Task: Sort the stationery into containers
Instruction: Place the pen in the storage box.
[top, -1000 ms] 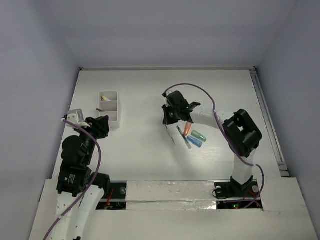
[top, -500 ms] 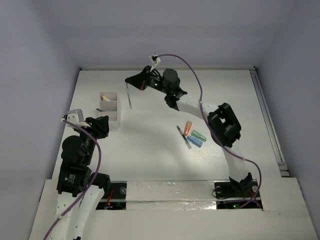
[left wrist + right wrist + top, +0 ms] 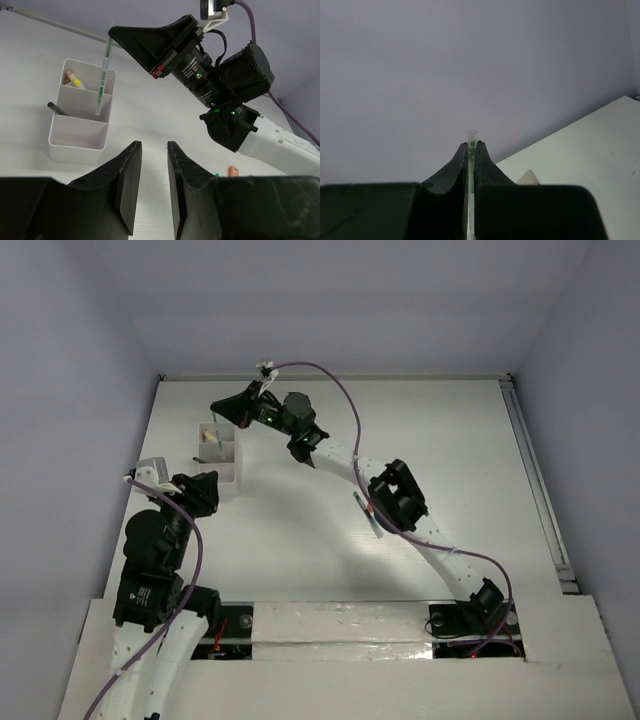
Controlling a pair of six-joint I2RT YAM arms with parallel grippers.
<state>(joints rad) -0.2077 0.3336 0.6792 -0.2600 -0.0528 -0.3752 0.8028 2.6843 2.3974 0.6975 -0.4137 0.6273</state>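
Holding the green pen (image 3: 102, 75) nearly upright, the right gripper (image 3: 111, 35) pinches it by its top end, fingers pressed tight on the shaft. The lower tip points into the middle compartment of the box (image 3: 77, 139) — I can't tell whether it has dipped below the rim or only hangs over it. The long axis runs straight down from hand to slot, so I judge a plain release would drop it in. The left gripper (image 3: 152, 146) sits just beside the box's near end, jaws spread and empty — nearer, but not needed. An orange marker (image 3: 232, 171) lies well apart on the table.
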